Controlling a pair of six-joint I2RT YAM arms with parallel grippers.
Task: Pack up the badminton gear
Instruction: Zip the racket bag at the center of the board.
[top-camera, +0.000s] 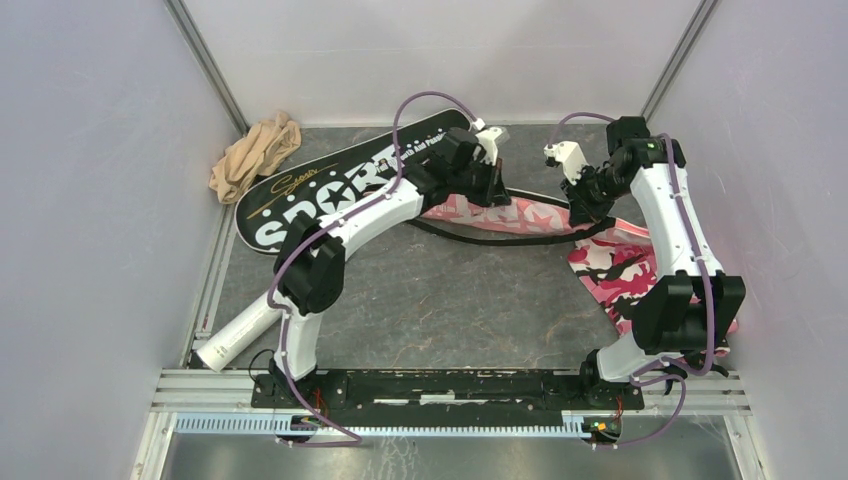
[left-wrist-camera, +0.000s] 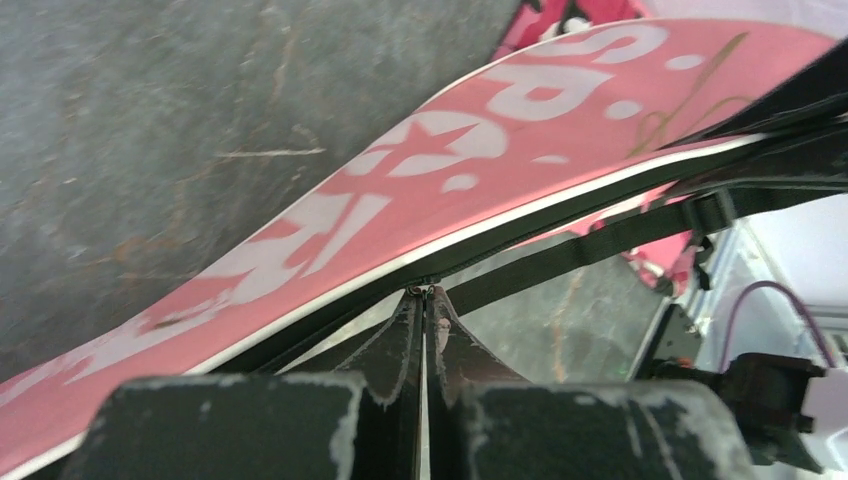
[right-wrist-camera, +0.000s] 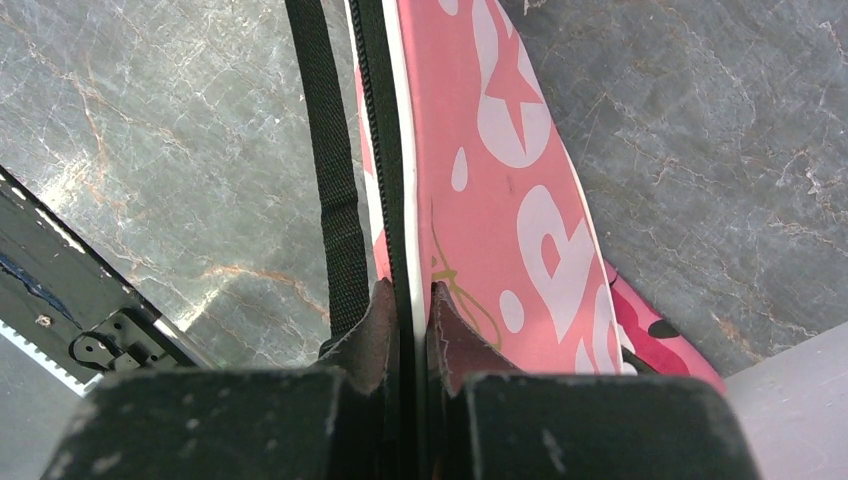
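Pinches the black zip edge of the pink bag (right-wrist-camera: 500, 170) in the right end effector (right-wrist-camera: 410, 292), fingers shut on it, with the black strap (right-wrist-camera: 330, 180) running just to one side of them. Holds the left end effector (left-wrist-camera: 428, 292) fully closed, tips touching the same bag's black edge farther along; cannot tell whether anything thin sits between them. Has the pink bag held up across the middle of the table (top-camera: 450, 300), white lettering up, its right end over the camo cloth (top-camera: 625, 270). Shows the black bag (top-camera: 340, 185) behind it toward the back left, SPORT lettering up, partly under the left arm, with the beige cloth (top-camera: 255, 155) bunched just beside its left end. Shows the tube (top-camera: 240, 335) at the near left, beside the left arm's base.
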